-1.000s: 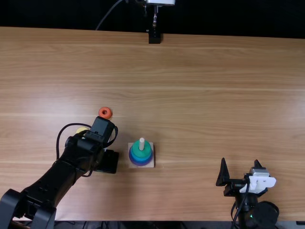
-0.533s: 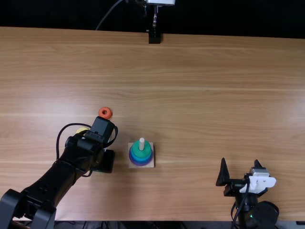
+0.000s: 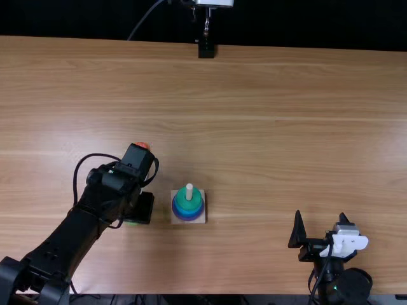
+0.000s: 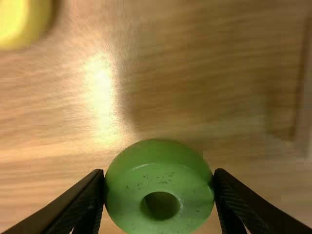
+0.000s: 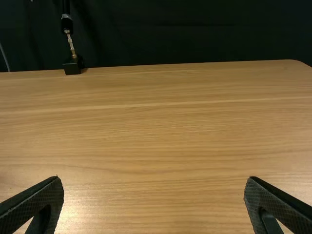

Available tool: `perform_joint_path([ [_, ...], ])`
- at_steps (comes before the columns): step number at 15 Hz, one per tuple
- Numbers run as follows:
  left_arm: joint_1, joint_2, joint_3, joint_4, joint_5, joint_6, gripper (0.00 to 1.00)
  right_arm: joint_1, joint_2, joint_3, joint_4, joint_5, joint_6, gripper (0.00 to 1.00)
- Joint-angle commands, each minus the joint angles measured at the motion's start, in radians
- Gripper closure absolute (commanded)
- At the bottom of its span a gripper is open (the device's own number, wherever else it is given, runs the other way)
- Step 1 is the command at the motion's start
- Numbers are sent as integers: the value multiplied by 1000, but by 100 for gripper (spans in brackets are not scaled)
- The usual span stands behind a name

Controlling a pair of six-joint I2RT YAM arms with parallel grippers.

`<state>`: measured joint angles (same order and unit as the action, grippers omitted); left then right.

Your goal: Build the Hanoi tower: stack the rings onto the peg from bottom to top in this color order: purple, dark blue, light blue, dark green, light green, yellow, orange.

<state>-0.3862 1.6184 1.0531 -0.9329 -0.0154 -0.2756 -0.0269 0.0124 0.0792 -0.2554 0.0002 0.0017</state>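
From where I stand, the pale square base (image 3: pixel 174 220) is on the desk (image 3: pixel 273 127) with its peg (image 3: pixel 189 191) upright, and there's a stack of rings on it. The purple ring (image 3: pixel 187 220) is at the bottom, with blue above it and a darker green ring (image 3: pixel 184 202) on top; the bands between are too thin to count for sure. The pale tip of the peg pokes out above them.

Just left of the base is the light green ring (image 4: pixel 156 175), in the grip of the left tool (image 3: pixel 141 208). In the left wrist view, the tool's fingers press on opposite sides of it, kept apart by its width. It's a plain green piece with bulging sides, a round hole showing in its flatter face, and little dark specks scattered over that face. Whether it touches the desk, I can't tell.

The orange ring (image 3: pixel 141 145) lies left of the base and farther back, partly hidden by the left arm (image 3: pixel 82 222). The left wrist view also catches a yellow ring (image 4: pixel 19 19), apart from the green one. Well to the right of the base, the right tool (image 3: pixel 320 216) stands wide open, holding nothing.
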Motion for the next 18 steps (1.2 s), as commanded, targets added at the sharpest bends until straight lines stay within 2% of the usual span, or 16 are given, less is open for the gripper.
perform_joint_path([
  [1, 3, 1, 70, -48, -1, -12, 100, -10, -12, -64, -70, 9, 2, 0],
  [9, -3, 12, 358, -308, 3, -24, 100, -10, -12, -64, -70, 9, 2, 0],
  [13, -14, 17, 479, -354, 6, -122, 100, -10, -12, -64, -70, 9, 2, 0],
  [18, -98, 54, 568, -354, 6, -223, 100, -10, -12, -64, -70, 9, 2, 0],
])
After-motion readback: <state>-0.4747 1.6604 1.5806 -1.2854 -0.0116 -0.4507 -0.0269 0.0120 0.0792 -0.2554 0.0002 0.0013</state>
